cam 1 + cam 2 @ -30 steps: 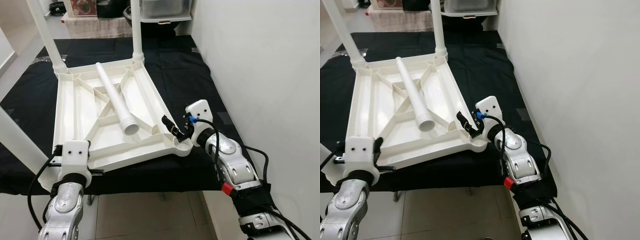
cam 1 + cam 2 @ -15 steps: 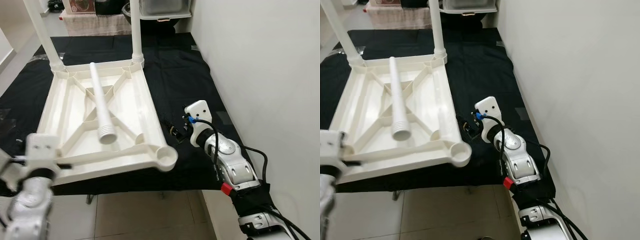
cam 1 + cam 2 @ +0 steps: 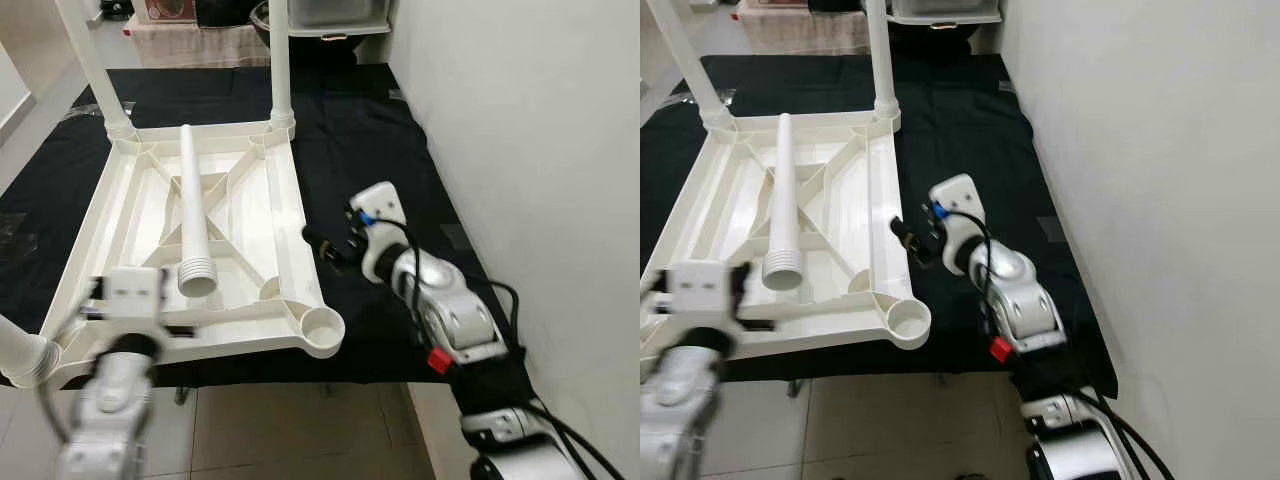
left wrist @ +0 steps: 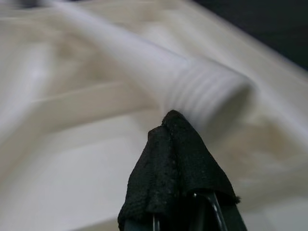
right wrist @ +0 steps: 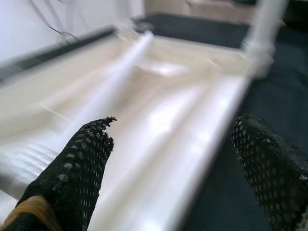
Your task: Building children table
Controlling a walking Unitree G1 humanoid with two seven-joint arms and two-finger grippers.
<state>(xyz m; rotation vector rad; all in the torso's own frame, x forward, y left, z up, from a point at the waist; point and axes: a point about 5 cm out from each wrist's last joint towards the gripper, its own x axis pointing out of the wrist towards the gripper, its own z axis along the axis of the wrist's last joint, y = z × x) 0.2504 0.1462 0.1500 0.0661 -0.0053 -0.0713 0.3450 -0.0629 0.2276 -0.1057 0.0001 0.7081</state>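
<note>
At the near left edge, left gripper has its fingers pressed together, holding nothing, tip just short of the threaded end of the loose white plastic table leg. That leg lies across the upturned white ribbed plastic tabletop on the black cloth. Tabletop has swung square since a second ago. Right gripper let go of the rim, now spread wide just beside it (empty). Near-right corner socket sits free for a leg.

We see a black cloth that covers the low surface. On the right stands a plain white wall. Near us the floor has pale tiles. At the far edge there is a clear plastic bin and a patterned cloth beside it.
</note>
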